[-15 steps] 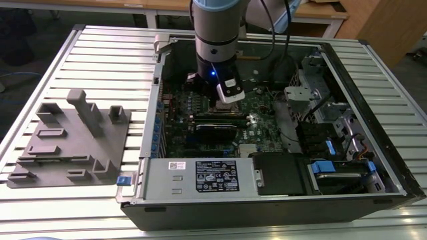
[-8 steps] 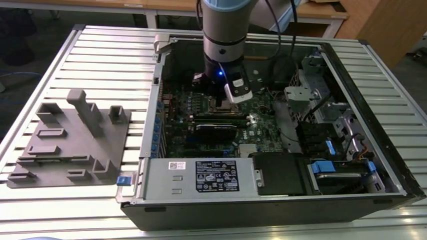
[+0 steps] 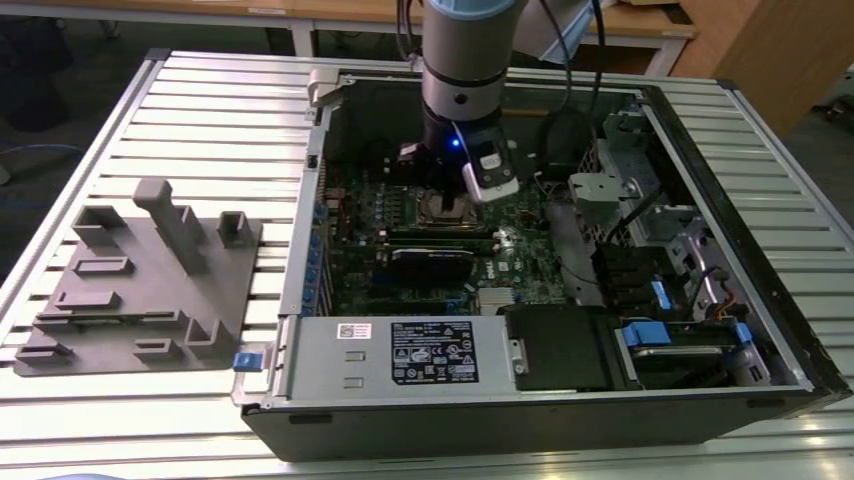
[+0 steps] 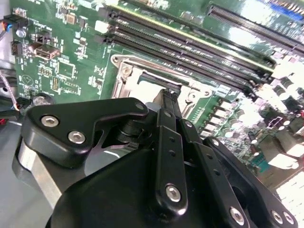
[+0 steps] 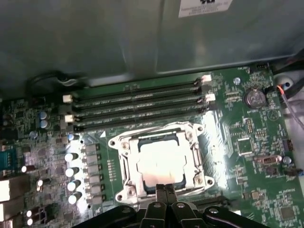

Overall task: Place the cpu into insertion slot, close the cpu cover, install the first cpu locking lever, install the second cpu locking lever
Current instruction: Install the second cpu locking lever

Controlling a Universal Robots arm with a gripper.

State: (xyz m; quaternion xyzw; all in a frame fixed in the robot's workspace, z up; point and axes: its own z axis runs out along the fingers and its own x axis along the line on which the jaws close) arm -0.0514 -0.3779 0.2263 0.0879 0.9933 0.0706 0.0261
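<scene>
Black gripper (image 4: pixel 167 97) linkage is crowding the front of both wrist views, its fingertips (image 5: pixel 165 189) pressed together and resting at one edge of the insertion slot (image 5: pixel 161 164), pinching nothing that can be made out. Inside the slot the cpu (image 5: pixel 160 161) is lying flat, its pale silver face showing through the window of the cpu cover (image 5: pixel 127 164), which is sitting down over it as a bright metal frame. Whether the locking levers are latched cannot be told.

Around the slot the green circuit board (image 5: pixel 247 142) is spreading out, with long black memory slots (image 5: pixel 137 102) running beside the cover and a row of small silver capacitors (image 5: pixel 72 171) along another side.

In the exterior view the arm (image 3: pixel 461 90) is reaching straight down into an open computer case (image 3: pixel 534 400), which is lying on its side on a ribbed metal table (image 3: pixel 200 120). A grey fixture block (image 3: pixel 140 280) with upright posts is sitting on the table toward the exterior view's left edge, just beside the case. Wooden desks (image 3: pixel 641 25) are standing beyond the table's far edge.
</scene>
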